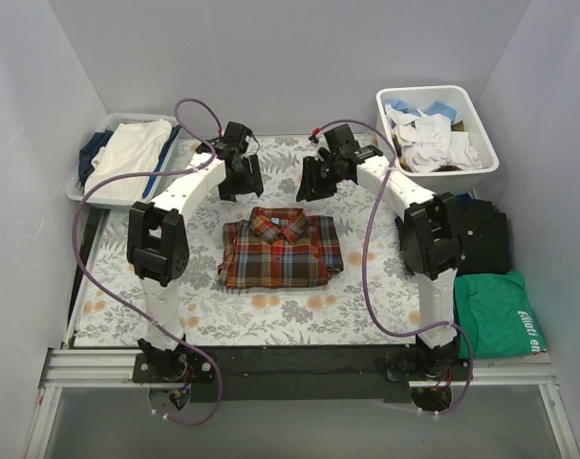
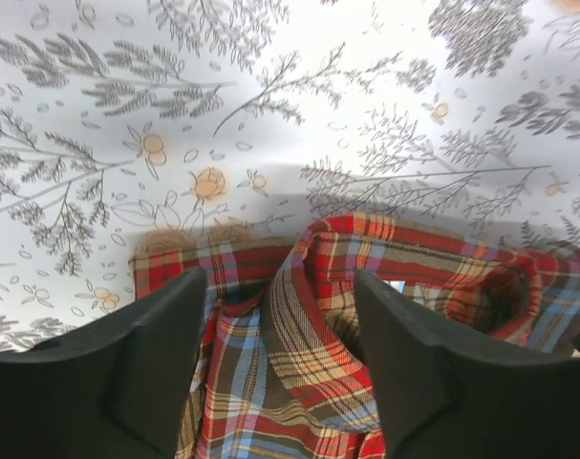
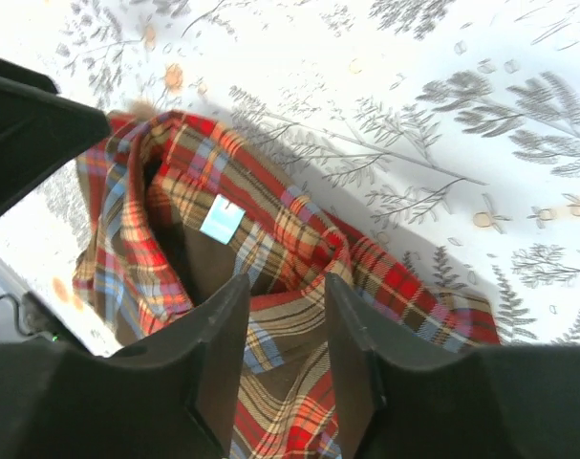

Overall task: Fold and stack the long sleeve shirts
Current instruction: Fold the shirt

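I'm reading the flannel shirt (image 1: pixel 281 251) as red, brown, blue and yellow plaid, its tag (image 3: pixel 222 218) light blue. Tablecloth (image 1: pixel 270 311) showing white with grey ferns, orange blossoms. My fingers (image 2: pixel 127 382) looking black.

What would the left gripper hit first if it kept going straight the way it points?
Probably the plaid shirt: its collar lies right ahead of the left gripper, between its open fingers. Exact depth is unclear.

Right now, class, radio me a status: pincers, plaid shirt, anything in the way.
Left pincer open, right pincer open, both at collar end. Plaid shirt folded flat, centre of table. Nothing on it; black folded garments at right edge.
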### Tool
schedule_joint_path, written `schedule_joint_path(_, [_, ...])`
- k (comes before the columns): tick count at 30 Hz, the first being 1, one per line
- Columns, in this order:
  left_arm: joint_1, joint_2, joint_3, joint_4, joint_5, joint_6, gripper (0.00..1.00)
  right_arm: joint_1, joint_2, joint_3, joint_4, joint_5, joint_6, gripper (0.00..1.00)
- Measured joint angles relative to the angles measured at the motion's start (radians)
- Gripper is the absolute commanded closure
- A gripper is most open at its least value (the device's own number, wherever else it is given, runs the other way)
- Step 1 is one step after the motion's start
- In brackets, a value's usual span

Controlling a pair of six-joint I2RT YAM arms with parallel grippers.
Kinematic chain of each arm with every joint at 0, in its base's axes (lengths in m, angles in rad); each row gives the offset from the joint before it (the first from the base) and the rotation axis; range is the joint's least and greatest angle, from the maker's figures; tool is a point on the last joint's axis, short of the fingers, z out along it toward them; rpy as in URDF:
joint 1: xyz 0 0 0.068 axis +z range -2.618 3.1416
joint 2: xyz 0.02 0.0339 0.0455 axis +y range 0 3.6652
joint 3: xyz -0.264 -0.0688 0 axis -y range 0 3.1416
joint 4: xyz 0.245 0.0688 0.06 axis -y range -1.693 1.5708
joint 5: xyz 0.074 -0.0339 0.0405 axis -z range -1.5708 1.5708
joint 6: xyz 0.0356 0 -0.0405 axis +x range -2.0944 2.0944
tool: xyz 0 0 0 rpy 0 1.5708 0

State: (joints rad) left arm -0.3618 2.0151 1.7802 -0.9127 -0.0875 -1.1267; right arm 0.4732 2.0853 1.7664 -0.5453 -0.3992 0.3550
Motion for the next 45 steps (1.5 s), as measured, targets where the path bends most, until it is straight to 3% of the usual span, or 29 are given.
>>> schedule_joint_path(5, [0.005,-0.070,-0.037,0.043,0.032,-0.006,0.31,0.000,-0.055,-0.024,-0.003,0.075,-0.017,0.48])
schedule_joint_path(12, [-0.021,-0.315,-0.309,0.142,0.280,0.026,0.31,-0.001,-0.254,-0.258,-0.022,0.058,-0.064,0.59])
schedule_joint_path(17, [-0.065,-0.346,-0.471,0.193,0.394,0.029,0.32,-0.001,-0.272,-0.435,-0.031,0.029,-0.066,0.60])
schedule_joint_path(32, [-0.070,-0.329,-0.579,0.189,0.375,0.050,0.32,-0.001,-0.127,-0.418,0.032,-0.039,-0.066,0.55])
schedule_joint_path(35, [-0.070,-0.325,-0.589,0.185,0.361,0.053,0.32,-0.001,-0.110,-0.412,0.033,-0.060,-0.066,0.61])
schedule_joint_path(39, [-0.070,-0.320,-0.590,0.178,0.343,0.056,0.32,-0.001,-0.102,-0.392,0.033,-0.080,-0.067,0.96])
schedule_joint_path(45, [-0.070,-0.320,-0.586,0.161,0.308,0.059,0.31,-0.001,-0.102,-0.349,0.038,-0.084,-0.058,0.99])
